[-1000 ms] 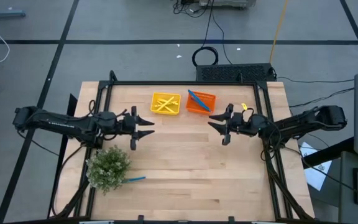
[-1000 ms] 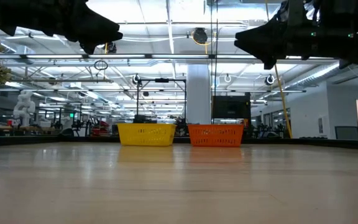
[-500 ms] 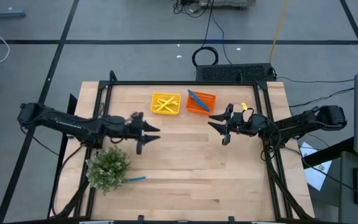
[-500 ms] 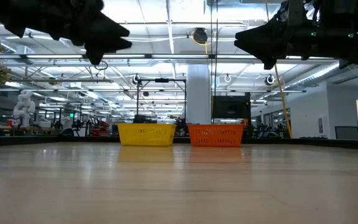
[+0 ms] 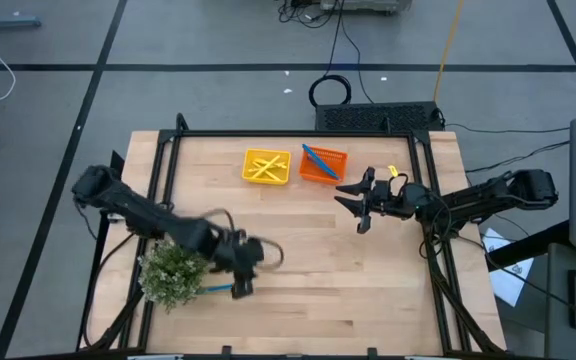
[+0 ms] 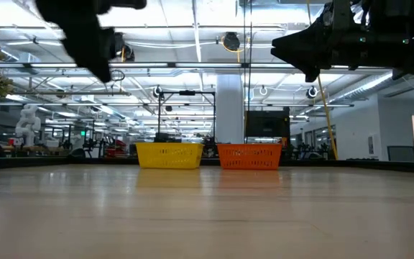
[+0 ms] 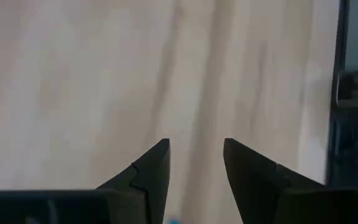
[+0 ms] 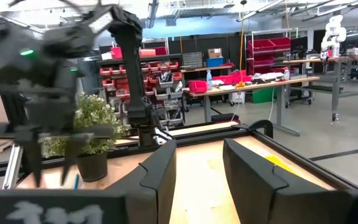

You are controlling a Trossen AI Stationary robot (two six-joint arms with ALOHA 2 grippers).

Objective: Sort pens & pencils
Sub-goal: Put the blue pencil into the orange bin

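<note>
Green plant (image 5: 175, 272) seemingly crowds blue pen (image 5: 218, 289), left pincer (image 5: 253, 268).

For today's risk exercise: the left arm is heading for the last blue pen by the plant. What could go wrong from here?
1. The blue pen lies against the plant, so the open left end effector could catch the foliage and tip it.
2. The pen lies flat on the table; the fingertips may strike the wood or push the pen aside.

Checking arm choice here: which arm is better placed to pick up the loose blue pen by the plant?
Left. The left claw hangs open right by the blue pen beside the plant; the right claw waits open near the orange tray.
</note>
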